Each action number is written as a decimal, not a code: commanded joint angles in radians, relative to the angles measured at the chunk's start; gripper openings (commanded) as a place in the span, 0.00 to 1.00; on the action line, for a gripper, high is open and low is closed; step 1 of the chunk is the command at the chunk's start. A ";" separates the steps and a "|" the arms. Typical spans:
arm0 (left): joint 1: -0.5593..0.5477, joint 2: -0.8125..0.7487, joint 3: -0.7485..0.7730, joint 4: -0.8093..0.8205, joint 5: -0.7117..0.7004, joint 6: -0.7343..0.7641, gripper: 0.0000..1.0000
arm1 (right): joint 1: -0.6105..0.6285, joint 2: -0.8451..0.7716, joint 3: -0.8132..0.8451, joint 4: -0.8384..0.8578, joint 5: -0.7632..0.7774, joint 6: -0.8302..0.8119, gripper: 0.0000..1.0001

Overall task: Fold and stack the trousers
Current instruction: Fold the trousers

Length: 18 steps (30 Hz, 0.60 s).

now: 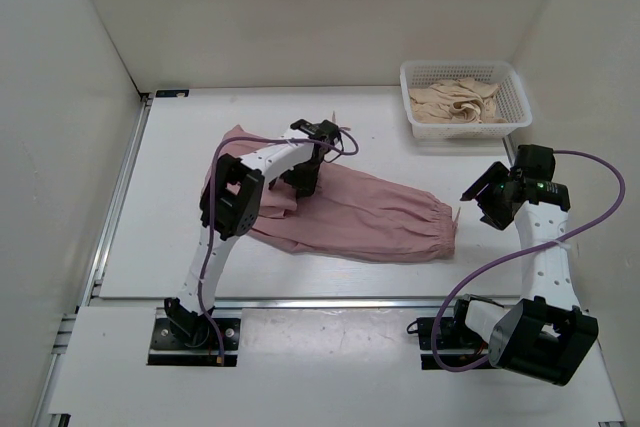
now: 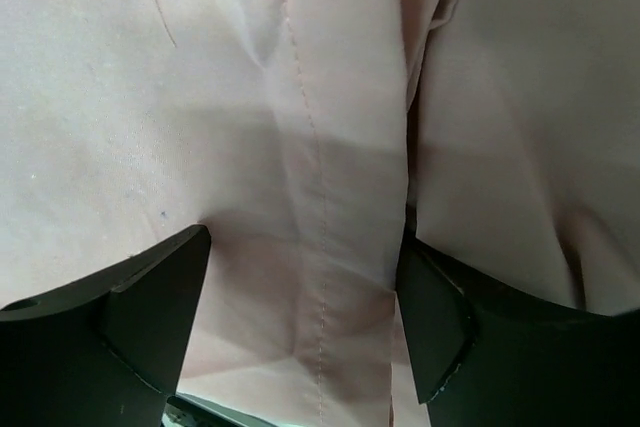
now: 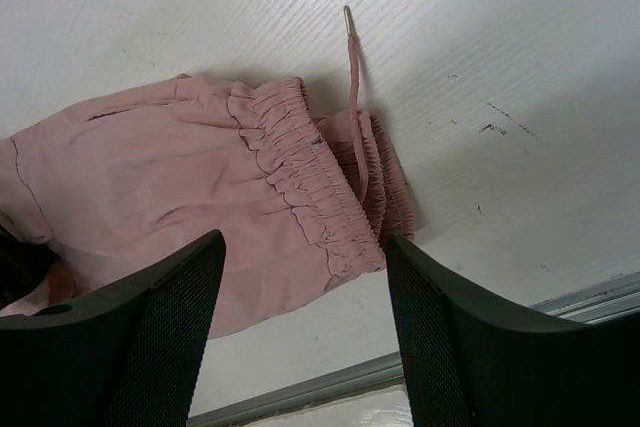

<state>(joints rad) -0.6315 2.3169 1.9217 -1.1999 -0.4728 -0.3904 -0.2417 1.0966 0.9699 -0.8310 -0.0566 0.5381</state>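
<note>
Trousers (image 1: 380, 222) | folding step, I judge | left gripper (image 2: 302, 247) spread on seam (image 2: 305, 117); right gripper (image 3: 305, 247) released over waistband (image 3: 300, 162) | next: pinch cloth

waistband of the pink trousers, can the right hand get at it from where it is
Probably yes: the right hand hangs open close by the waistband, and nothing lies over that end of the trousers.

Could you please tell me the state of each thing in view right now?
Trousers: laid out long on the table, wrinkled.
Drawstring: loose, trailing past the waistband.
Left gripper: open, down on the trousers.
Right gripper: open, empty, near the waistband.
Basket: upright, holding a garment.
Garment: crumpled in the basket.
</note>
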 commanded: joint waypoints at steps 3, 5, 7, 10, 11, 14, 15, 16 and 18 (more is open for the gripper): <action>0.001 0.012 -0.013 0.037 0.022 0.001 0.81 | 0.004 -0.018 0.009 0.021 -0.015 -0.021 0.70; 0.001 0.012 -0.013 0.037 0.022 0.001 0.55 | 0.004 -0.018 0.009 0.021 -0.015 -0.021 0.70; 0.012 0.002 -0.013 0.037 0.013 0.001 0.36 | 0.004 -0.018 0.009 0.021 -0.015 -0.021 0.70; 0.038 -0.028 -0.013 0.037 0.025 0.010 0.11 | 0.004 -0.027 0.000 0.021 -0.015 -0.021 0.70; 0.038 -0.043 -0.013 0.037 0.034 0.010 0.11 | 0.004 -0.027 0.000 0.021 -0.015 -0.021 0.70; 0.061 -0.068 -0.013 0.037 0.045 0.031 0.11 | 0.004 -0.027 0.000 0.021 -0.015 -0.021 0.70; 0.061 -0.068 -0.013 0.025 0.045 0.031 0.11 | 0.004 -0.027 0.000 0.021 -0.015 -0.021 0.70; 0.070 -0.083 -0.001 0.016 0.045 0.041 0.11 | 0.004 -0.027 0.000 0.021 -0.015 -0.021 0.70; 0.070 -0.122 0.011 0.004 0.054 0.053 0.11 | 0.004 -0.027 0.000 0.021 -0.015 -0.021 0.70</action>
<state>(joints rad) -0.5720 2.3199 1.9079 -1.1801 -0.4309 -0.3626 -0.2417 1.0870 0.9699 -0.8307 -0.0566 0.5381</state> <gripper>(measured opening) 0.126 0.704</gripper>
